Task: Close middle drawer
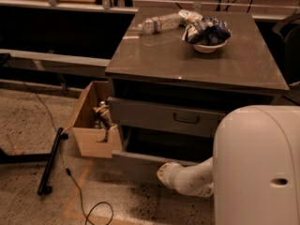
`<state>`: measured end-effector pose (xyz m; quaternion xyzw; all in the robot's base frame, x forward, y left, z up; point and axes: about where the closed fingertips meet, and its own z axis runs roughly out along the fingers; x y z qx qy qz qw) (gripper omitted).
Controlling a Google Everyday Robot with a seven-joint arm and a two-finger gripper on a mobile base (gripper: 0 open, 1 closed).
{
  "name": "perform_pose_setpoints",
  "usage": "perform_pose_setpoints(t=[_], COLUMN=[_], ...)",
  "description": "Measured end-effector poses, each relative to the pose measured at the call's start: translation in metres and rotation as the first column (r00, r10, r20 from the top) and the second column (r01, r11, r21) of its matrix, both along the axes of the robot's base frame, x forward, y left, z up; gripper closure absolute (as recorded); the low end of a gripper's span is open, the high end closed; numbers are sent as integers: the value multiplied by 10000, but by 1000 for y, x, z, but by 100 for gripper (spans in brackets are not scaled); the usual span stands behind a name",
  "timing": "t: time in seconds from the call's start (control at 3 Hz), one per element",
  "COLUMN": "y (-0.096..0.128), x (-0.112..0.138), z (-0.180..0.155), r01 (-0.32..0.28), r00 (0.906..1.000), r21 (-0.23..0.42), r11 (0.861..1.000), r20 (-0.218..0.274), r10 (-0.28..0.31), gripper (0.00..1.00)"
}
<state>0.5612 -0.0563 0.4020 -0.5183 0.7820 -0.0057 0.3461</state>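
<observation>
The grey cabinet [197,60] has a taller-fronted top drawer [159,116] with a dark pull, slightly out. Below it the middle drawer [136,164] stands partly open, its low grey front sticking out past the top drawer and its dark inside showing above the front. Its pull is hidden by my arm. My gripper [165,172] is at the end of the white arm, low in the camera view, up against the middle drawer's front, a little left of its centre. The lowest drawer is hidden.
An open cardboard box [91,142] with objects in it stands on the floor against the cabinet's left side. A bowl of packets [206,32] and a plastic bottle [157,23] sit on the cabinet top. A black bar [49,163] and a cable [79,196] lie on the floor at left. My white body [258,168] fills the lower right.
</observation>
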Motion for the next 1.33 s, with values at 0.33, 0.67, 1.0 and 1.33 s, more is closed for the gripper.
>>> perform_pose_setpoints(t=[0.33, 0.67, 1.0, 1.33], y=[0, -9, -16, -16], x=[0, 30, 72, 72], z=[0, 0, 4, 4], r01=[2, 128, 214, 214], r00=[10000, 9994, 9967, 9966], r21=[0, 145, 344, 344], r11=[10000, 9998, 9992, 9992], r20=[-1, 325, 781, 782], r10=[-2, -132, -241, -241], gripper=[100, 100, 100, 100])
